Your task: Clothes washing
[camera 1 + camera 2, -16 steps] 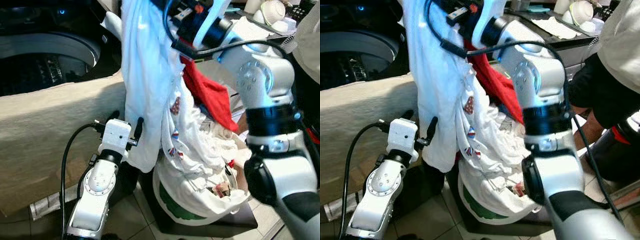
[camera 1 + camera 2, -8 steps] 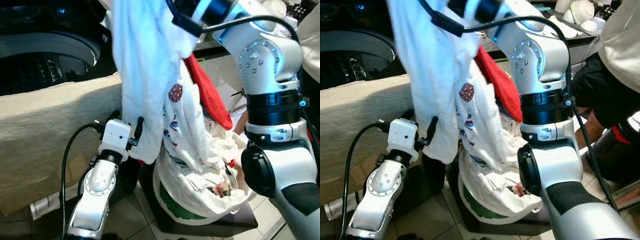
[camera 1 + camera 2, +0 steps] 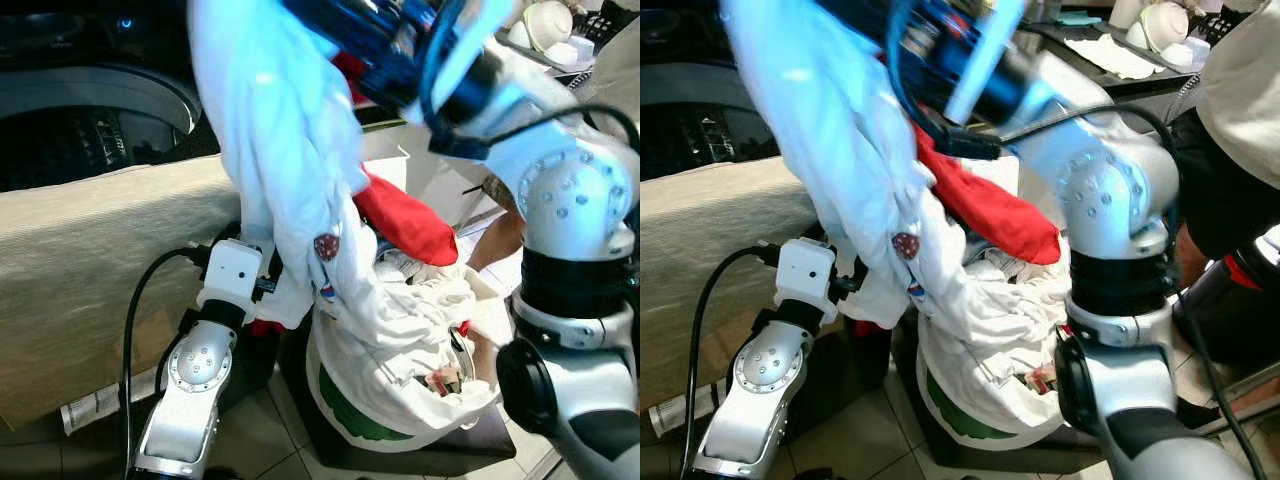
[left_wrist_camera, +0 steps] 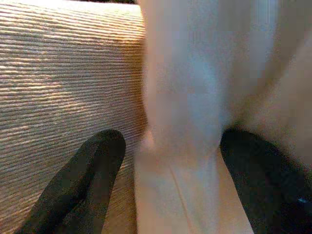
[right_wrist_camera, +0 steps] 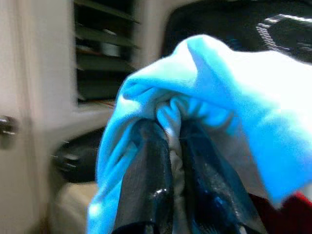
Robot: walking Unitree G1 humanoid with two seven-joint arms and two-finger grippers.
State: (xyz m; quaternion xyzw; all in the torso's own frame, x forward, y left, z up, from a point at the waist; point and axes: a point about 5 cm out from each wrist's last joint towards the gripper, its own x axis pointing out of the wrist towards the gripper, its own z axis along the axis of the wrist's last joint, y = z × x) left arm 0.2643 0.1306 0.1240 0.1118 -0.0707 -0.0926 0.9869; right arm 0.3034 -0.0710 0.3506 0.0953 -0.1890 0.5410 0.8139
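Note:
My right gripper (image 5: 170, 141) is shut on a bunched fold of a white and pale-blue garment (image 3: 280, 130), held high near the top of the eye views. The garment hangs in a long drape, its tail still in the laundry basket (image 3: 370, 425). A red garment (image 3: 405, 220) dangles with it just below the right forearm. My left gripper (image 4: 170, 180) is open low beside the basket, with the hanging white cloth between its black fingers (image 4: 83, 180). To the left is the top-loading washing machine with its dark drum opening (image 3: 80, 130).
A beige ribbed cloth (image 3: 100, 260) covers the washer's front. The basket stands on a dark stool over tiled floor, heaped with white clothes (image 3: 420, 320). A person (image 3: 1240, 120) stands close at the right. Bowls (image 3: 545, 25) sit on a counter behind.
The right arm has swung left toward the washer with the garment. The left arm has stayed in place.

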